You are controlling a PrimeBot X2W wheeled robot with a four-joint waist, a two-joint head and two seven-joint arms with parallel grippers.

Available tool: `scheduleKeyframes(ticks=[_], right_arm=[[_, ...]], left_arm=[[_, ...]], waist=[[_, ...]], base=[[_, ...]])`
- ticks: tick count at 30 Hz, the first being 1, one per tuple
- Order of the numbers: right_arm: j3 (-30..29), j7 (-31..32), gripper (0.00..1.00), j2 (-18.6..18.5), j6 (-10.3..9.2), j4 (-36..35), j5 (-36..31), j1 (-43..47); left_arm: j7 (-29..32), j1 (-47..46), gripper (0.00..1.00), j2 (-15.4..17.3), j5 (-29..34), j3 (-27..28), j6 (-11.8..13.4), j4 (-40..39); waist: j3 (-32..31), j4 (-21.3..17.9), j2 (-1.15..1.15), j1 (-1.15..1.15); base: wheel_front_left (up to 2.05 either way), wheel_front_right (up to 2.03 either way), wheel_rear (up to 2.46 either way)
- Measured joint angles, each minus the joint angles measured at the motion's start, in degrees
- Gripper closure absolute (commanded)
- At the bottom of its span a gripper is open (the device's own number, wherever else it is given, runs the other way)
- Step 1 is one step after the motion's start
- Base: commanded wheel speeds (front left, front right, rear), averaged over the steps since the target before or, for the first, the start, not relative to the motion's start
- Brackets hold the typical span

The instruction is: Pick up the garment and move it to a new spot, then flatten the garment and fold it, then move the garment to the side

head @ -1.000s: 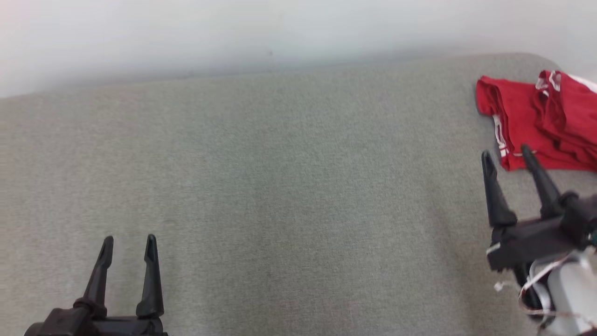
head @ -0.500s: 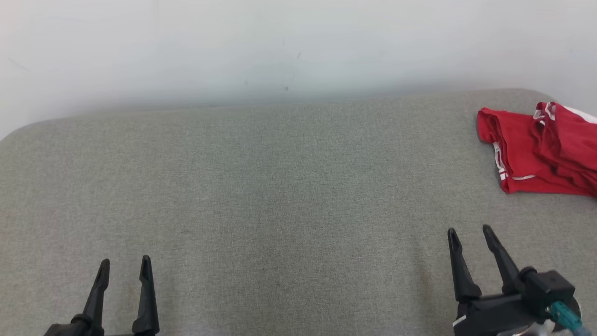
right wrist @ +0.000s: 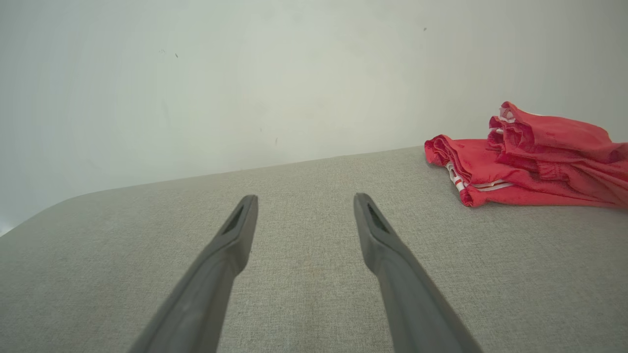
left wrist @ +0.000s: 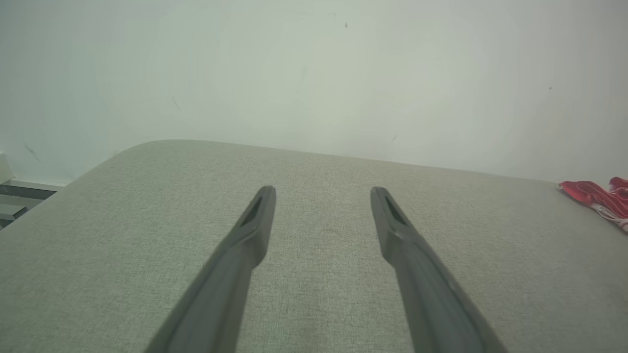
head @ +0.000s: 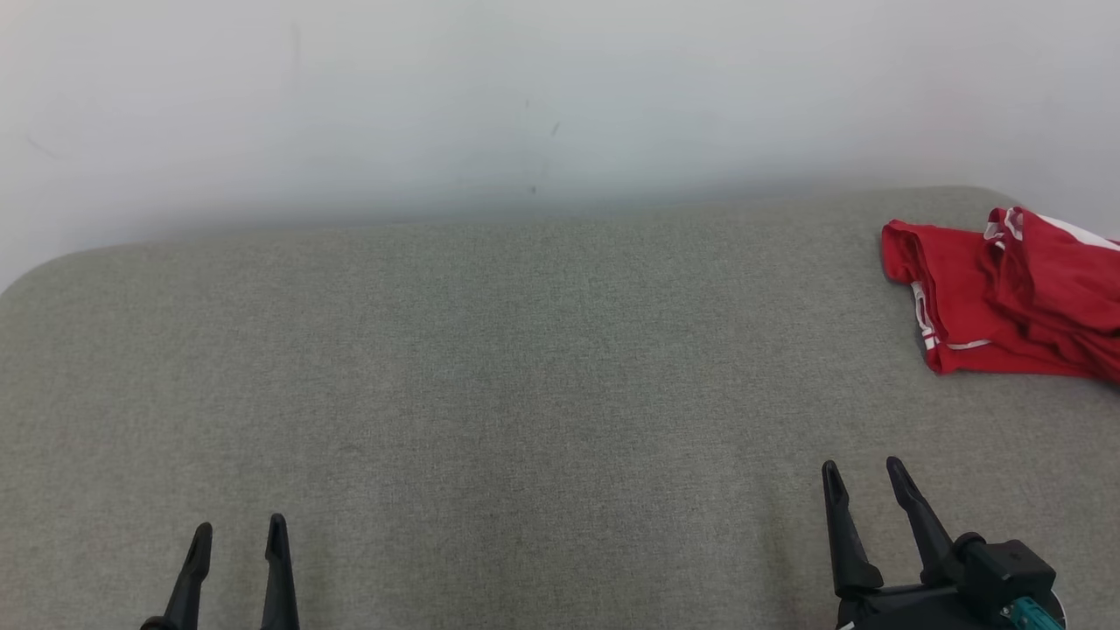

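- The garment (head: 1006, 302) is seen at the far right of the table (head: 525, 367), close to the wall (head: 525, 87). It is red with white stripes and lies in a folded pile.
- A second ago the right gripper (head: 862, 465) was held up at the near edge of the garment, with its tips just over the cloth. Now it has been pulled back to the near right of the table, well apart from the garment.
- The jaws of the right gripper are spread wide and nothing is held in them. In the right wrist view only bare table is seen between the two fingers (right wrist: 233, 235), and the garment (right wrist: 530, 157) lies off to the far right.
- The left gripper (head: 241, 525) is kept at the near left. Its jaws are spread too, and nothing is held there. It has hardly been moved.
- The garment sits lower in the head view than before, but the far edge of the table has slid down with it. So the camera is judged to have been tipped, and the cloth itself has not been shifted.
- From all this, the garment is judged to have been let go and left at the side. The last step of the task looks done.
- The right end of the garment is cut off by the picture edge, so how neat the whole fold is cannot be told.
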Motion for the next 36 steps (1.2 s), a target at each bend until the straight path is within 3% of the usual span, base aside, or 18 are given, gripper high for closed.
scheduleKeyframes(ticks=[15, 16, 22, 36], right_arm=[[0.99, 0.00, 0.00, 0.45, 0.00, 0.16, -0.30, -0.20], [1.04, 0.00, 1.00, 0.47, 0.00, 0.29, -0.30, -0.16], [1.26, 0.37, 1.00, 0.60, 0.00, 3.02, 0.24, 1.81], [-0.69, 4.08, 1.00, 0.82, 0.00, 2.90, 14.48, 1.41]], left_arm=[[0.00, -0.01, 0.00, -0.01, 1.09, -0.60, 0.22, 0.35], [0.00, 0.01, 1.00, -0.03, 1.10, -0.57, 0.25, 0.49], [0.45, 0.15, 1.00, -0.53, 0.35, -0.69, 0.18, 3.75], [4.28, -0.95, 1.00, -0.53, -14.50, -0.43, -0.26, 5.12]], waist=[[-0.72, 0.00, 0.00, 0.00], [-0.72, 0.02, 0.00, 0.00], [-0.74, 0.03, 0.00, 0.00], [-0.74, 0.18, 0.00, 0.00]], base=[[0.00, 0.00, 0.00], [0.00, 0.00, 0.00], [0.00, 0.00, 0.00], [0.00, 0.00, 0.00]])
